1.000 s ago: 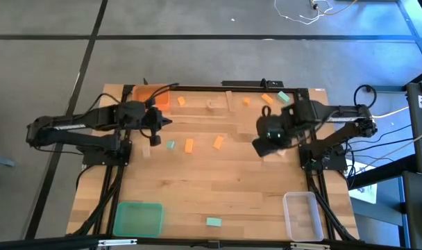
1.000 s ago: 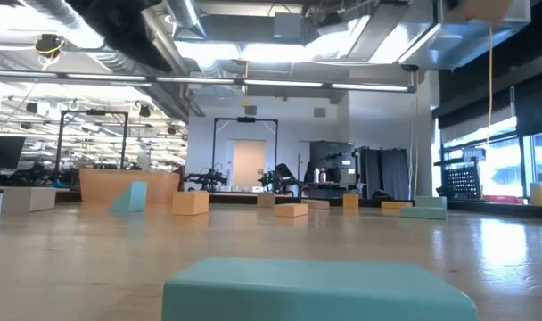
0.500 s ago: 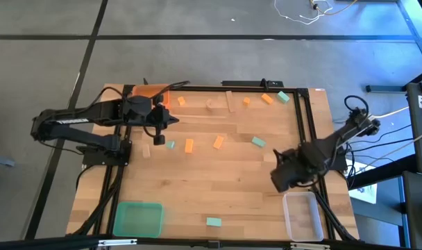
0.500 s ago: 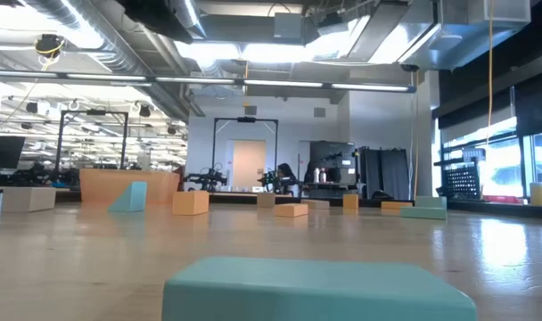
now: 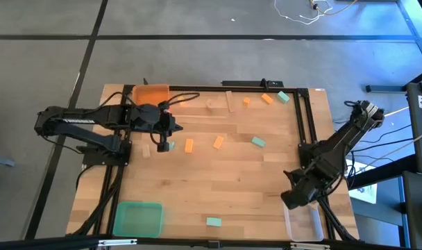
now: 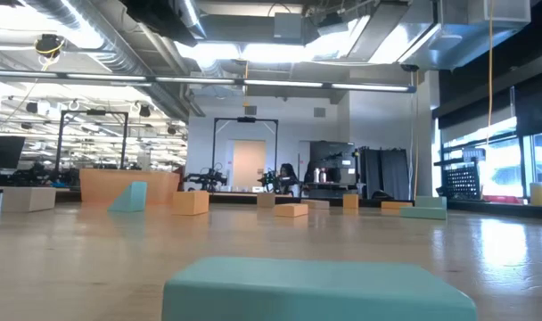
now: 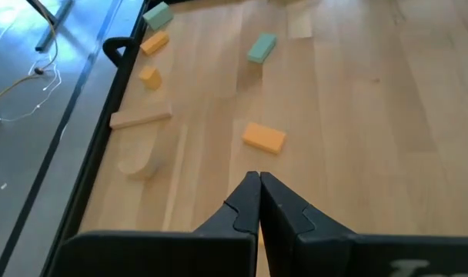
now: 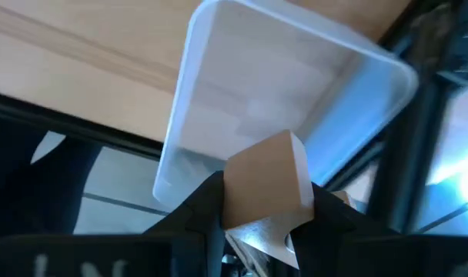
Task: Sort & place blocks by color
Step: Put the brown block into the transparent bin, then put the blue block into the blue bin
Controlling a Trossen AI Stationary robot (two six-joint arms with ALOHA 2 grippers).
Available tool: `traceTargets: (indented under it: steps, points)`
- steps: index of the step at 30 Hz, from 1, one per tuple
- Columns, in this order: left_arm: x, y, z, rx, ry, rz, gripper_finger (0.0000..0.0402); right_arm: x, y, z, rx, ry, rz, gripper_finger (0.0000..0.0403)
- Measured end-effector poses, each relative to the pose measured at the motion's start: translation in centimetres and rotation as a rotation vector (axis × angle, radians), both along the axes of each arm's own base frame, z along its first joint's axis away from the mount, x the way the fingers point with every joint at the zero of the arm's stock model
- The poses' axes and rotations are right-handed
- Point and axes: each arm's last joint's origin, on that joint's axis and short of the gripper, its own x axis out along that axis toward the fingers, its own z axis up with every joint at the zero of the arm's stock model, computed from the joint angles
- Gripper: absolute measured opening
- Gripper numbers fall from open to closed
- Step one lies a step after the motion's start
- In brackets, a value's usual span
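My right gripper [image 5: 292, 200] is shut on a pale wood block [image 8: 266, 181] and hangs over the clear tray [image 8: 218, 92] at the table's near right corner. My left gripper [image 5: 171, 128] is shut and empty above the table's left middle, near a teal block [image 5: 170, 145] and an orange block [image 5: 189, 145]. In the left wrist view, its closed fingers [image 7: 259, 196] point at an orange block [image 7: 264, 138]. Other orange, teal and wood blocks lie flat on the table. My right gripper pinches the pale wood block by two opposite sides [image 8: 234, 196] between its two fingers. The fingers come from above and point down at the tray. The block is lifted clear above the clear tray, one end sticking out past the fingertips.
An orange tray [image 5: 152, 94] stands at the far left corner and a green tray [image 5: 137, 219] at the near left. A teal block [image 5: 213, 222] lies near the front edge and fills the low view's foreground [image 6: 311, 285]. Several blocks [image 5: 267, 98] lie along the far edge.
My right gripper has swung from the table's right middle toward the near edge, carrying the wood block, and now hangs over the clear tray. My left gripper has shifted a little toward the right and near side, still shut.
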Motion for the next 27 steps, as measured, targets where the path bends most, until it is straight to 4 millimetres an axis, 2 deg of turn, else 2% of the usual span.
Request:
traceTargets:
  steps: [8,15,20,27]
  points:
    - [0.0,-0.2,0.1,-0.026,-0.012,0.009,0.0000,-0.4,0.5,-4.1,0.073,-0.044,-0.016,0.0109]
    - [0.0,-0.2,0.1,-0.026,-0.013,0.009,0.0000,-0.8,0.1,-6.3,0.098,-0.052,-0.013,0.0115]
    - [0.0,-0.2,0.1,-0.026,-0.013,0.009,0.0000,-1.0,-0.1,-7.1,0.120,-0.040,-0.005,0.0157]
    - [0.0,-0.2,0.1,-0.025,-0.012,0.009,0.0000,-0.8,0.2,-6.8,0.146,-0.062,-0.003,0.0165]
